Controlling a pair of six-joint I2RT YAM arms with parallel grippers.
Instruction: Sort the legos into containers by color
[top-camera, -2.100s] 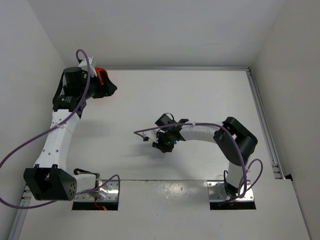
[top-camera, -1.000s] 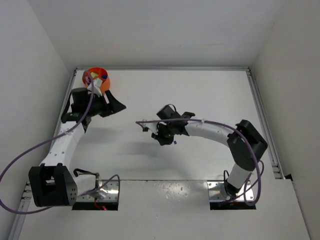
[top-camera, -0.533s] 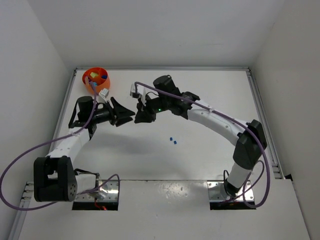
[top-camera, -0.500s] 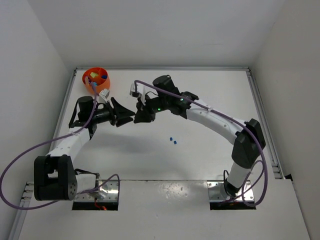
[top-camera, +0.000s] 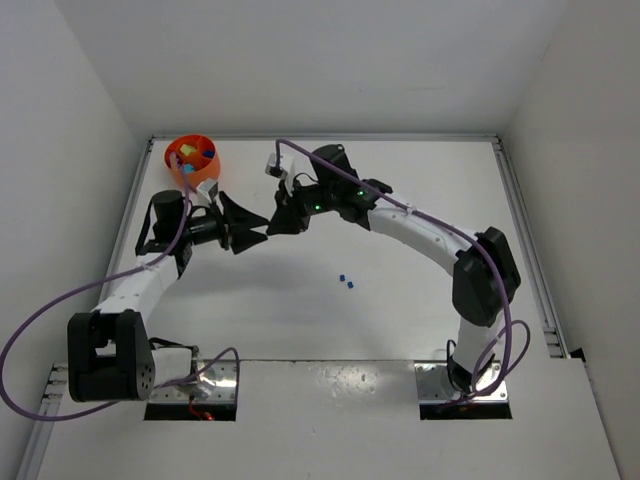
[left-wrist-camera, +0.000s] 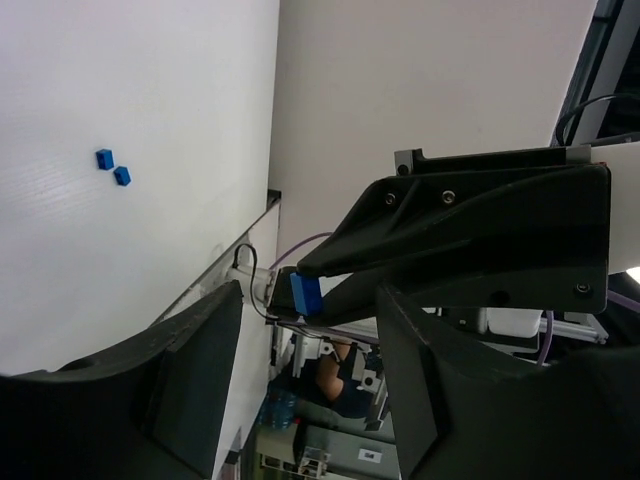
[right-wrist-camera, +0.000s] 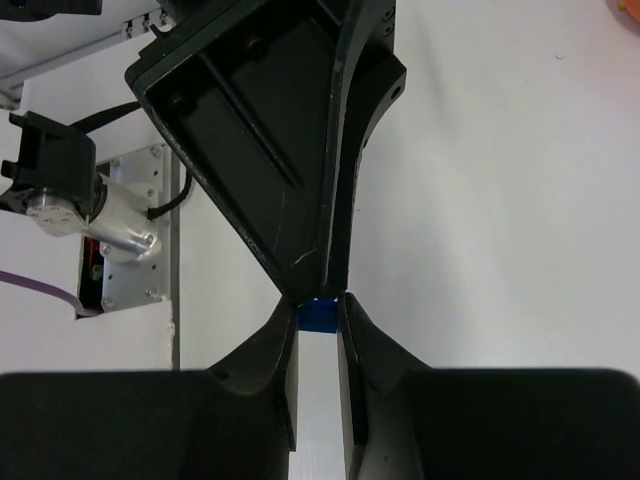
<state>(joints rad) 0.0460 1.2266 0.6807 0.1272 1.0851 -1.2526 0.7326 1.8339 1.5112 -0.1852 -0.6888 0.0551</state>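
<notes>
As L gripper (top-camera: 259, 229) gapes, R gripper (right-wrist-camera: 318, 306) pinches lego (right-wrist-camera: 319, 316).

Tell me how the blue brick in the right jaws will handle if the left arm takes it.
Probably rigid: the blue brick shows crisp square edges while squeezed in the right gripper's jaws. Likely very light, being tiny beside those jaws. Pinched only at the very tips, it may pivot or slip out if nudged.

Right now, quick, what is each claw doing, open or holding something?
Left claw: open, holding nothing.
Right claw: shut on a blue lego.
</notes>
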